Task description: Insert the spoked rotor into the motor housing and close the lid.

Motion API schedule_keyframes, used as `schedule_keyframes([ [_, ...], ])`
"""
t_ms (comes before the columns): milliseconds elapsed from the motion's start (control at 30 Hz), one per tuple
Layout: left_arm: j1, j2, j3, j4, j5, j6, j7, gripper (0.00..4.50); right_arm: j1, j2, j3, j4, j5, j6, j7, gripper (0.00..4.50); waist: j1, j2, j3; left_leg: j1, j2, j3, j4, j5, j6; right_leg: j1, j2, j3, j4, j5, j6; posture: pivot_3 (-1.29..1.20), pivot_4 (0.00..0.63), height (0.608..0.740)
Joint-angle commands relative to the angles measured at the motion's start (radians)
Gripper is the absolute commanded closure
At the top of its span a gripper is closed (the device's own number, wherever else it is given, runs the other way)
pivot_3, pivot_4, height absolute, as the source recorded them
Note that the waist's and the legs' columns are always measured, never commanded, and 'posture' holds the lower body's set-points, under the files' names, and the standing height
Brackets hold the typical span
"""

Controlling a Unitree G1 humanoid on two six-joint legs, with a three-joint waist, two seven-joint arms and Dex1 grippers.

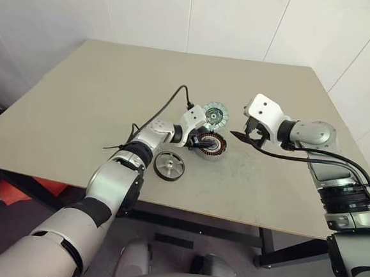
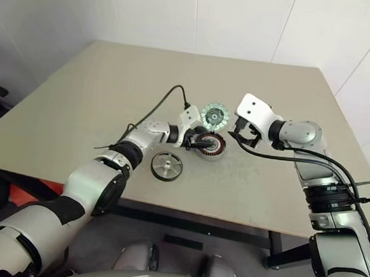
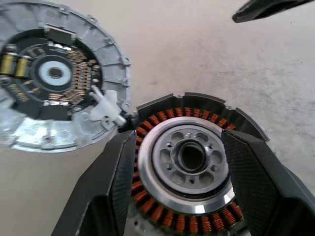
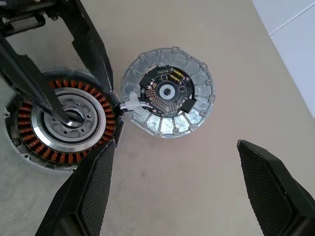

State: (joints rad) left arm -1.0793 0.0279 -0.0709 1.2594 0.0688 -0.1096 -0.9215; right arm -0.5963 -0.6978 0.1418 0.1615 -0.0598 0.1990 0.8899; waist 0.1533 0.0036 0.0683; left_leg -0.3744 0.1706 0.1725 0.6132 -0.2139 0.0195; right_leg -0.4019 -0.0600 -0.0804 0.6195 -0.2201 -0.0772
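Observation:
The motor housing (image 1: pixel 213 144), a short grey cylinder with copper windings and a silver centre, sits mid-table. My left gripper (image 1: pixel 204 141) is open over it, its fingers (image 3: pixel 117 177) standing on either side of the silver centre (image 3: pixel 189 160). The lid (image 1: pixel 214 116) lies just behind the housing with its inner face up, joined to it by a small white connector (image 4: pixel 130 104). The spoked rotor (image 1: pixel 169 165) lies flat on the table near the front edge, left of the housing. My right gripper (image 1: pixel 249 136) hovers open and empty to the right of the housing.
The beige table (image 1: pixel 111 94) has wide bare room at the back and left. Its front edge (image 1: pixel 242 221) runs close in front of the rotor. A black cable (image 1: pixel 168 105) loops above the left wrist. White walls stand behind the table.

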Motion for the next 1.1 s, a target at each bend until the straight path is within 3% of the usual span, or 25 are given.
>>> schedule_keyframes([
  [33,-0.023,0.038,0.053,-0.09,-0.063,-0.006,-0.03,1.6,-0.02,0.021,-0.001,-0.022,0.004,-0.015,-0.013,0.0,0.001,0.0,0.0,0.0,0.0,0.0,0.0,0.0,0.0,0.0,0.0,0.0,0.0,0.0,0.0,0.0,0.0,0.74],
  [133,0.008,0.09,0.093,-0.168,-0.111,0.019,-0.046,1.6,-0.004,0.055,0.007,-0.062,0.02,0.01,-0.009,0.0,0.0,0.0,0.0,0.0,0.0,0.0,0.0,0.0,0.0,0.0,0.0,0.0,0.0,0.0,0.0,0.0,0.0,0.74],
  [233,0.075,0.149,0.108,-0.257,-0.131,0.042,-0.043,1.56,0.001,0.083,0.017,-0.071,0.018,0.032,-0.015,0.63,-0.003,0.001,0.0,0.0,0.001,0.0,0.0,0.0,0.0,0.0,0.0,0.0,0.001,0.0,-0.001,0.0,0.0,0.74],
  [567,0.301,0.217,0.141,-0.534,-0.21,0.203,0.037,1.56,0.015,0.143,0.09,-0.039,0.006,0.074,0.015,3.94,-0.002,0.001,0.0,0.0,0.001,0.0,0.0,0.0,-0.001,0.0,0.0,0.0,0.001,0.0,-0.001,0.0,0.0,0.74],
  [733,0.344,0.211,0.134,-0.623,-0.231,0.258,0.065,1.56,-0.01,0.149,0.115,0.03,-0.021,0.044,0.009,3.94,-0.003,0.001,0.0,0.001,0.001,0.0,0.0,-0.001,-0.004,0.0,0.0,0.0,0.001,0.0,-0.001,0.0,0.0,0.74],
  [833,0.348,0.212,0.126,-0.641,-0.231,0.268,0.077,1.56,-0.019,0.151,0.121,0.071,-0.034,0.028,0.005,4.48,-0.005,0.001,0.0,0.001,0.001,0.001,0.0,-0.001,-0.005,0.0,0.0,0.0,0.001,0.0,-0.001,0.0,0.0,0.74],
  [1100,0.354,0.22,0.117,-0.659,-0.24,0.28,0.089,1.56,-0.016,0.156,0.129,0.113,-0.062,0.011,-0.01,4.48,-0.006,0.001,0.0,0.001,0.001,0.001,-0.001,-0.001,-0.005,0.0,0.0,0.0,0.001,0.0,-0.001,0.0,0.0,0.74],
])
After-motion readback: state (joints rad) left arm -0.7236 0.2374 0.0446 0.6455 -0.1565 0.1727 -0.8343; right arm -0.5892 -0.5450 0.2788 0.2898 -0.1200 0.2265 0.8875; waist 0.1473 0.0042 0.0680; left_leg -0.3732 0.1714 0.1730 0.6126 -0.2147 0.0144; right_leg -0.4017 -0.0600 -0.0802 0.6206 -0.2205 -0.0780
